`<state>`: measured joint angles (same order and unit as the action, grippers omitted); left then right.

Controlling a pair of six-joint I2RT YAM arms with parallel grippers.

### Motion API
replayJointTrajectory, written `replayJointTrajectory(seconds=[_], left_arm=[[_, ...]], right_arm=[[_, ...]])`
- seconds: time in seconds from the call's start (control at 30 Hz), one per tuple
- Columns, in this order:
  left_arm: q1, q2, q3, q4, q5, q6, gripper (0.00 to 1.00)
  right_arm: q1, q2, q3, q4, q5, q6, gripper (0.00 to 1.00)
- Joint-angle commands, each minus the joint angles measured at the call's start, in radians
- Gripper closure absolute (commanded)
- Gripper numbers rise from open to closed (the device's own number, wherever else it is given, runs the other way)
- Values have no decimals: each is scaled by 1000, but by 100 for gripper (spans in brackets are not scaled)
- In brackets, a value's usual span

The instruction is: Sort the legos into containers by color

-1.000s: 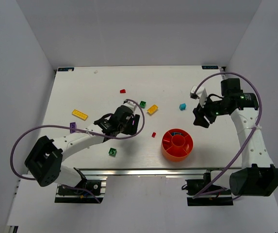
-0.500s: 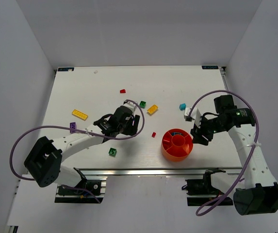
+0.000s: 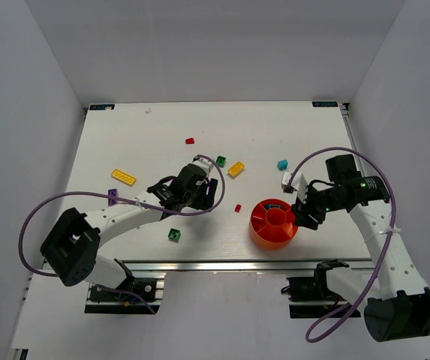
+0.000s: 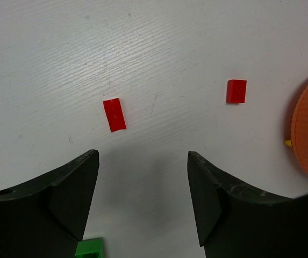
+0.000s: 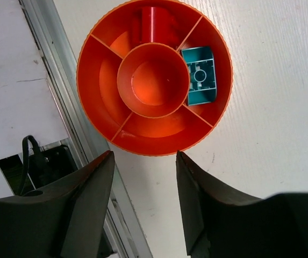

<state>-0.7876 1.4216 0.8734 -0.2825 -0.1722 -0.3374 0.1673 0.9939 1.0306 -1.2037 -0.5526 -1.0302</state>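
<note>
Hovering over the orange tray (image 5: 97, 59), near right, the right end effector (image 5: 144, 158) stands apart, empty; a cyan lego (image 5: 199, 75) lies in one wedge. Likewise apart, the left end effector (image 4: 142, 161) hangs above a red plate (image 4: 114, 114) on the surface (image 4: 159, 48).

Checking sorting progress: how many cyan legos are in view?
2. One cyan lego lies in a wedge of the tray; the other cyan lego sits on the table beyond it. More may be hidden.
</note>
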Motion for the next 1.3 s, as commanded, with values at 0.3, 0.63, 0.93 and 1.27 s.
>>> replayJointTrajectory(seconds=[0.3, 0.63, 0.93, 1.27], left_arm=[[4, -19, 9, 20, 19, 6, 23], [4, -15, 18, 25, 29, 9, 23], [4, 26, 67, 8, 20, 18, 23], [4, 14, 72, -14, 11, 29, 23]], right_arm=[[32, -12, -1, 30, 25, 38, 45], [49, -9, 6, 50, 23, 65, 45], [49, -34, 11, 92, 26, 110, 44], [44, 23, -60, 760, 317, 714, 11]])
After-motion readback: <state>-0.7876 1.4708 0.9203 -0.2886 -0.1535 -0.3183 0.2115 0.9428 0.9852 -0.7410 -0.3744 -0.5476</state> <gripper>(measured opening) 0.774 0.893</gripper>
